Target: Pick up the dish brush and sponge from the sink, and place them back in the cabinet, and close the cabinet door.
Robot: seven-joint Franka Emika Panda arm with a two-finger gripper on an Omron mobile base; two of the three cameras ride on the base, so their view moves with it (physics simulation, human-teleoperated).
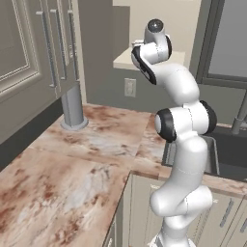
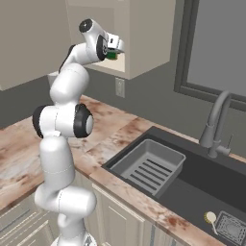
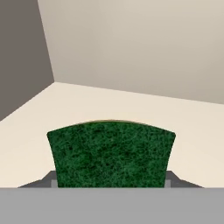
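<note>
Gripper point(image 2: 115, 52) is clamping the sponge point(image 3: 111, 153) between partly spread jaws, reaching into the cabinet point(image 2: 144, 38). Dark green and speckled, the sponge is showing a thin yellow edge at twelve o'clock, apparently hovering over the pale cream shelf point(image 3: 131, 109). Down in the sink point(image 2: 192, 178), the dish brush point(image 2: 210, 217) is lying at five o'clock.

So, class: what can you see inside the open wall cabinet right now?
The gripper holds the green sponge above the pale cabinet shelf. The sponge hides the shelf beneath it.
</note>
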